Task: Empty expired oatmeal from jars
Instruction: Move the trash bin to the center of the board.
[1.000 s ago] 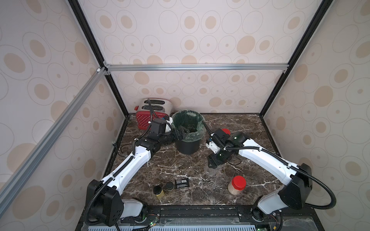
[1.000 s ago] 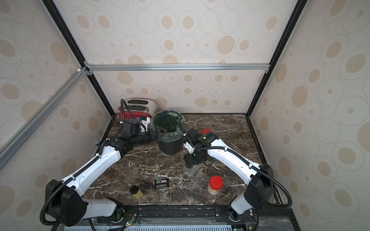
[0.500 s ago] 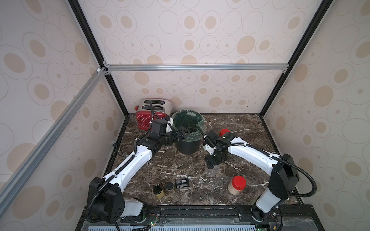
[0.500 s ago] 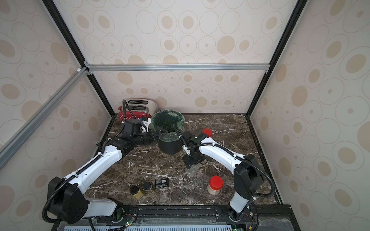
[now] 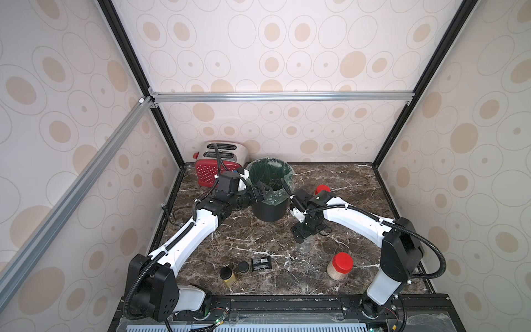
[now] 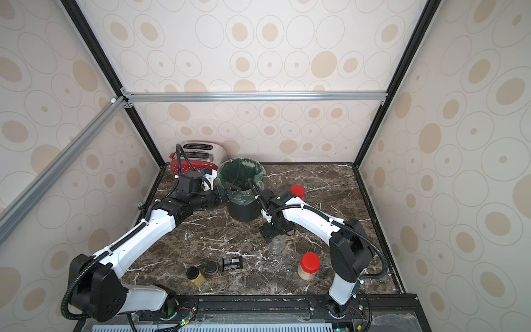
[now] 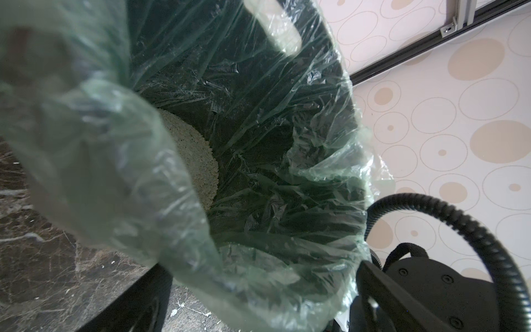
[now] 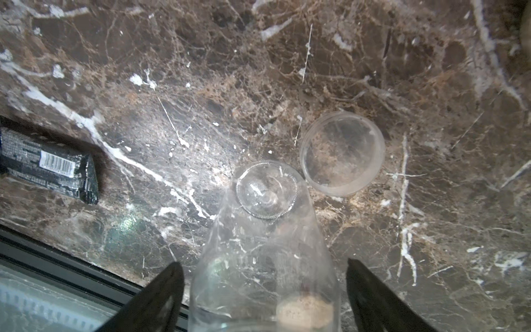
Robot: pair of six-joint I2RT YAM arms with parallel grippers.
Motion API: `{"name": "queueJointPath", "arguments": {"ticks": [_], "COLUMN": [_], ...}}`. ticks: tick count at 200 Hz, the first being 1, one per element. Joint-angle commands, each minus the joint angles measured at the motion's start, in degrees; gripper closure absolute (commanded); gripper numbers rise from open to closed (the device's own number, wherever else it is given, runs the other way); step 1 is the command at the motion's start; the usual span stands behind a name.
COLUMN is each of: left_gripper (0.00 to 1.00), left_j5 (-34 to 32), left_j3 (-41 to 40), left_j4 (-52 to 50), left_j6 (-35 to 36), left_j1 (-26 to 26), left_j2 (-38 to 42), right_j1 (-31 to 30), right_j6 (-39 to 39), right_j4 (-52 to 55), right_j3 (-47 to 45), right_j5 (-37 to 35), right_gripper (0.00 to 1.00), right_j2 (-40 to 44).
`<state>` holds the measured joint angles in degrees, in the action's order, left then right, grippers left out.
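An empty clear jar (image 8: 265,230) stands without a lid on the marble table (image 5: 230,235), also seen in both top views (image 5: 307,246) (image 6: 278,243). My right gripper (image 8: 264,290) (image 5: 301,232) (image 6: 273,231) is open around it, with a gap on each side. A red-lidded jar (image 5: 340,266) (image 6: 309,266) holding beige oatmeal stands near the front right. Another red-lidded jar (image 5: 322,189) (image 6: 297,191) shows behind my right arm. My left gripper (image 5: 265,192) (image 6: 234,191) is open across the near rim of the black bin (image 5: 270,214) (image 6: 242,214). Oatmeal (image 7: 195,161) lies inside its green liner (image 7: 273,129).
A clear round lid (image 8: 342,153) lies beside the empty jar. Two small black-lidded jars (image 5: 228,274) (image 5: 243,267) and a black packet (image 5: 261,263) (image 8: 48,163) sit at the front centre. A red toaster (image 5: 218,163) stands at the back left.
My right gripper's jaws have opened off the clear jar, which now stands free on the table. The right arm's elbow swung inward. The left arm has not moved.
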<state>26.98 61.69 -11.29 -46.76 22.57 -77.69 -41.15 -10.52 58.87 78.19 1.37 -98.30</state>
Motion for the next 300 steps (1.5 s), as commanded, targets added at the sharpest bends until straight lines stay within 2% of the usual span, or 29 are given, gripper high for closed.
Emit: {"name": "queueJointPath", "arguments": {"ticks": [1,49,75,116,139,198,240,261,278,300], "left_gripper": [0.01,0.02,0.02,0.02,0.01,0.01,0.01,0.01,0.01,0.01], "left_j5": [1.03,2.37,3.64,5.12,4.59,5.90,4.90,3.97,1.03,-3.32], "left_j3": [-0.34,-0.44,0.56,3.32,4.69,9.06,9.53,11.05,11.14,12.27], "left_j4": [2.41,3.68,6.20,10.27,11.57,13.13,12.62,8.19,2.09,-6.29], "left_j6": [-0.94,-2.33,-3.94,-6.15,-6.41,-6.89,-5.87,-3.63,0.86,6.95], "left_j1": [0.02,0.33,2.17,3.70,3.77,4.94,6.54,6.79,6.80,6.79], "left_j2": [0.26,-1.24,-3.60,-8.07,-9.46,-13.88,-14.50,-13.82,-10.74,-7.22], "right_j1": [0.02,0.02,1.16,6.12,7.63,11.62,14.95,15.99,16.51,17.49], "right_j6": [0.58,0.77,0.70,-1.32,-2.17,-3.38,-2.07,-1.06,0.01,-0.07], "right_j4": [1.14,3.26,0.68,-7.12,-9.84,-11.57,-10.71,-6.72,-4.29,-3.89], "right_j3": [0.38,4.77,7.11,12.14,12.92,9.82,5.14,4.74,5.04,5.79], "right_j5": [-1.11,-1.37,0.65,8.48,10.60,14.54,11.67,3.78,-2.69,-7.20], "right_gripper": [0.06,0.02,0.00,0.08,0.11,0.15,0.14,0.11,0.09,0.08], "right_j2": [0.37,3.95,7.08,5.90,4.88,8.52,14.30,15.84,15.54,13.54]}}
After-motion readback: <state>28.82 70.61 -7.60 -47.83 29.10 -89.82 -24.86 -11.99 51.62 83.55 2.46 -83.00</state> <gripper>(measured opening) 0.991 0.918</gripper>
